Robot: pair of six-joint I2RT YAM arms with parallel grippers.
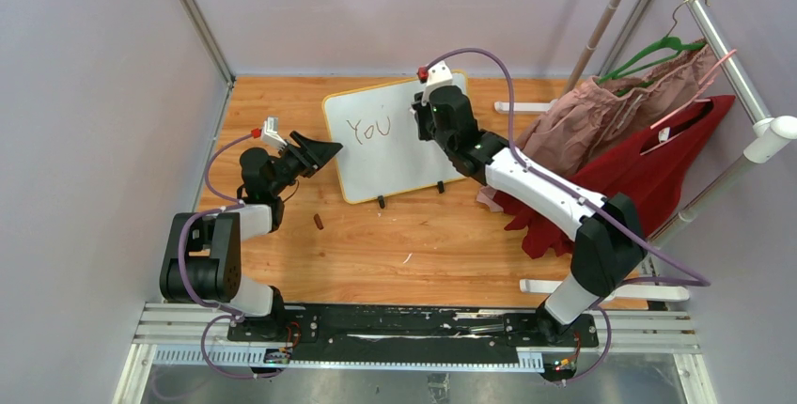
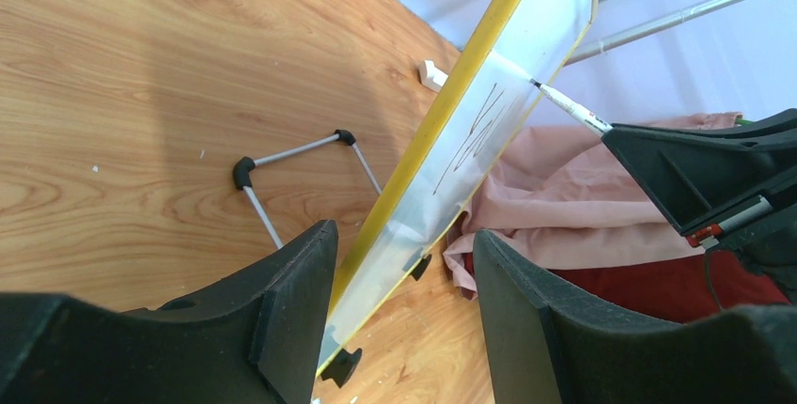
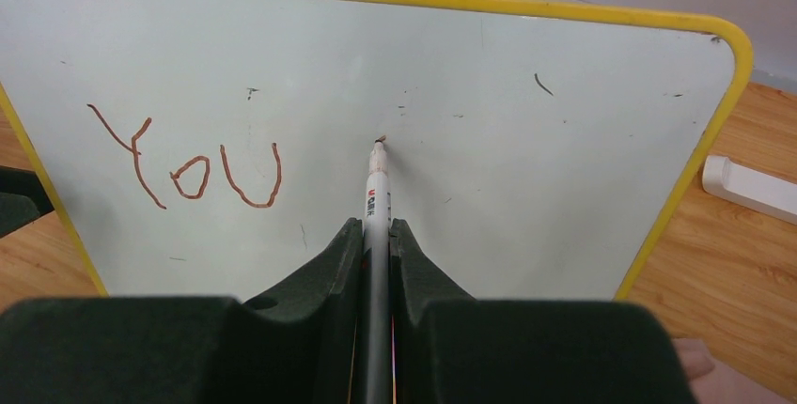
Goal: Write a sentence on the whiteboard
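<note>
At mid-desk (image 1: 395, 244), find the board (image 1: 404, 164) propped on its feet and tilted back. Read the sentence (image 3: 188, 164) as barely begun: only "You", at the upper left of the white face, with bare space to the right and below. See the right pincer (image 3: 376, 230) clamped on the marker (image 3: 377, 193), with the nib against the board just right of that word. See the left pincer (image 2: 402, 235) with jaws apart, straddling the board's left edge; cannot tell of any touch on the frame.

Take the step in hand as the start of the next word. Press lightly, to avoid rocking or sliding a merely propped board. Brace the left edge first, or at least leave that pincer close around the frame. Draw slow, short strokes, matching the height of the letters already there. Leave a clear gap after "You". Lift the nib fully between letters, against stray lines. Mind the right frame; drop to a second line when short of room. Hold the marker square to the face, against skidding.
</note>
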